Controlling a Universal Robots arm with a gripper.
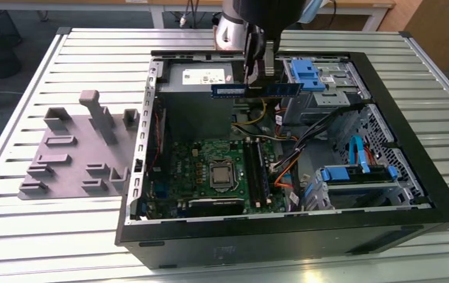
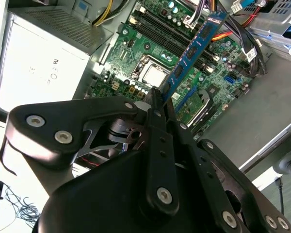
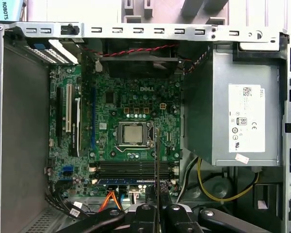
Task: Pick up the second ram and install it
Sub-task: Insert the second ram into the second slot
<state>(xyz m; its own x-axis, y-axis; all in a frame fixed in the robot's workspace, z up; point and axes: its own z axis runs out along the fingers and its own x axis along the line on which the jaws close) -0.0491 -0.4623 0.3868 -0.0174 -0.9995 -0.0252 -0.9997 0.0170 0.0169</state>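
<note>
My gripper (image 1: pixel 257 75) hangs over the open computer case (image 1: pixel 413 194), shut on the second ram (image 1: pixel 256 89), a thin blue-green strip held level above the case's back part. In the second wrist view the ram (image 2: pixel 191 53) sticks out from between the fingers (image 2: pixel 155 114), over the green motherboard (image 2: pixel 150 63). The first wrist view has the ram (image 3: pixel 156 155) edge-on, crossing the long black memory slots (image 3: pixel 131 170) beside the processor (image 3: pixel 132 133). The slots (image 1: pixel 254 174) lie well below the stick in the exterior view.
A grey power supply (image 1: pixel 197 75) sits at the case's back. Blue drive bays (image 1: pixel 307 73) and loose cables (image 1: pixel 303 138) fill the exterior view's right side. On the slatted table (image 1: pixel 43 236), a grey plastic fixture (image 1: pixel 75 147) with upright posts stands at the exterior view's left.
</note>
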